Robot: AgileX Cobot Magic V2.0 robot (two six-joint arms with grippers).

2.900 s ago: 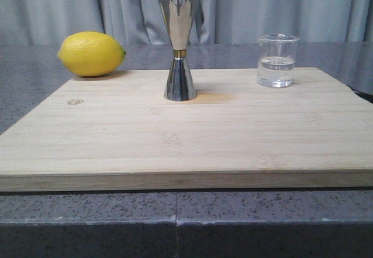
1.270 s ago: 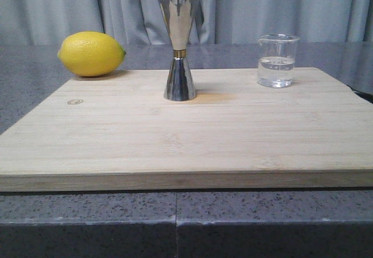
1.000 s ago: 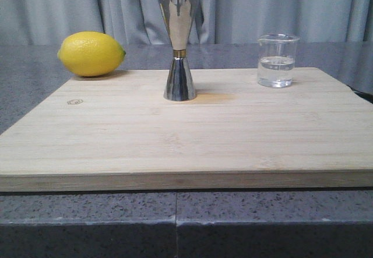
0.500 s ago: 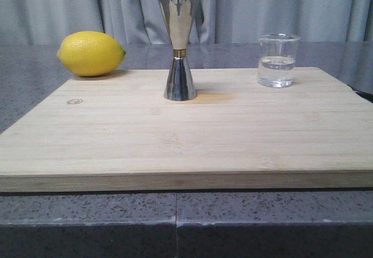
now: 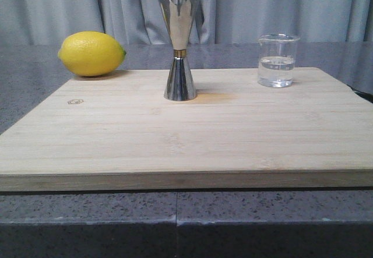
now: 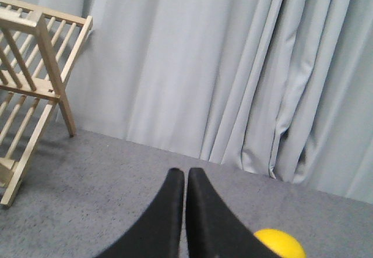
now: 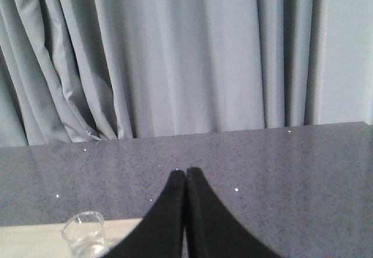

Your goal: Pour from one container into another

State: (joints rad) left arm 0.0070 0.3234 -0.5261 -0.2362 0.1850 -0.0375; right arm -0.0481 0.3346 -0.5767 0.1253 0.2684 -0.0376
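Comparing this moment with the earlier front pictures, almost nothing has changed: the jigger (image 5: 179, 47), the beaker (image 5: 277, 60) and the lemon (image 5: 91, 53) stand at the same places as before, apart from a very small wobble of the whole picture. I judge from this that the pouring has not started and the arms are only at the beginning of the approach.

I take the jigger as landmark. It stands upright on the board (image 5: 186, 135), near the far edge and about at the middle. The beaker stands upright to the right of the jigger, well apart from it, also near the far edge, and it has clear liquid in it up to about half. The lemon lies to the left of the jigger, on the far left corner of the board.

No arm shows in the front view. The left fingers (image 6: 185, 179) are pressed together and hold nothing; the lemon shows just beside them, and a wooden rack (image 6: 32, 89) stands further away. The right fingers (image 7: 185, 176) are also closed and empty, and the beaker is visible below them at one side.

For the next move, I think the right fingers must first open, then go around the beaker.
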